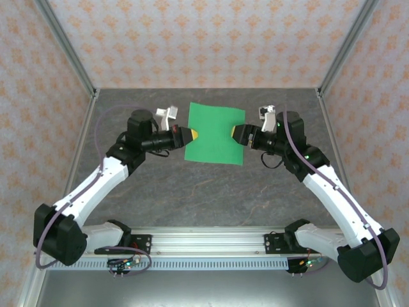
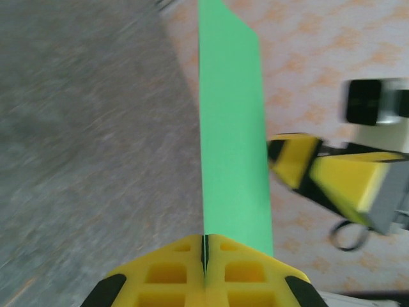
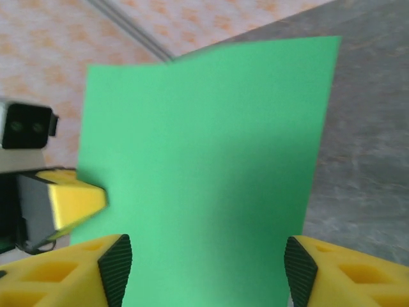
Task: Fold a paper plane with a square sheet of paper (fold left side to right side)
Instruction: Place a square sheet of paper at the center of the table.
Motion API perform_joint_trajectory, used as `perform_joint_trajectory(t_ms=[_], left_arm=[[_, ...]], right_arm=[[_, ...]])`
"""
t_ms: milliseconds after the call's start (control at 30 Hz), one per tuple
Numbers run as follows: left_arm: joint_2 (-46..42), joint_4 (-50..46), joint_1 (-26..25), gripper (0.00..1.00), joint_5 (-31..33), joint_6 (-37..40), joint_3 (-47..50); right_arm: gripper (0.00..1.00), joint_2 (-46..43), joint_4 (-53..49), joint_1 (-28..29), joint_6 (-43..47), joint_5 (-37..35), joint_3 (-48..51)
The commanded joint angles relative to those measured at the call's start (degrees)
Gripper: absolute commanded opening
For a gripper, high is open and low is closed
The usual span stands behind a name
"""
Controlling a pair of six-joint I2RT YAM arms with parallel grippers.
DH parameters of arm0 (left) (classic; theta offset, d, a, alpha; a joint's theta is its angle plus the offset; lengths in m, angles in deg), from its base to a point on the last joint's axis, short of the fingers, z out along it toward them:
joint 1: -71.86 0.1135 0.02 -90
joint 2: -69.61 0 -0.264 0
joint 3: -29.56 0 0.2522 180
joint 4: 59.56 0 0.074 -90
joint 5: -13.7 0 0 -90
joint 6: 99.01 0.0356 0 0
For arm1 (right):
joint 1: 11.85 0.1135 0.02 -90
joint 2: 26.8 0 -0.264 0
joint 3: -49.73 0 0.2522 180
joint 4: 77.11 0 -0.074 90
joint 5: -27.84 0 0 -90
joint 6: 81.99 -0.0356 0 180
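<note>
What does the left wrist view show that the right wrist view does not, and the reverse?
Left wrist: the left gripper shut on the square sheet of paper, seen edge-on as a narrow strip. Right wrist: the right gripper open, straddling the sheet's broad face. Both: the green sheet, the opposite gripper, grey table and patterned wall.

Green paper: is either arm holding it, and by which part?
The left gripper holds the square sheet of paper by the middle of its left edge, jaws shut. The right gripper has its jaws open around the right edge.
</note>
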Motion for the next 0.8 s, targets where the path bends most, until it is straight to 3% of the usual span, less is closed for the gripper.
perform_joint_trajectory(t_ms=[0,233,367,500,767], left_arm=[[3.5,0.0,-0.3,0.03,4.8,1.3,4.3],[13.1,2.9,-0.3,0.02,9.9,2.8,8.6],[17.8,-0.3,-0.2,0.01,13.7,6.7,7.9],[19.0,-1.3,-0.2,0.02,14.6,7.8,7.9],[18.6,-4.2,-0.2,0.03,15.4,8.6,7.3]], right_arm=[[0.72,-1.0,-1.7,-0.1,0.2,-6.4,3.4],[0.69,3.0,10.3,-0.1,-8.2,-3.7,14.5],[0.54,9.6,18.7,0.5,-13.6,0.0,18.3],[0.34,17.2,21.9,3.5,-15.0,-0.7,18.0],[0.21,31.3,24.3,6.7,-16.5,-3.4,13.1]])
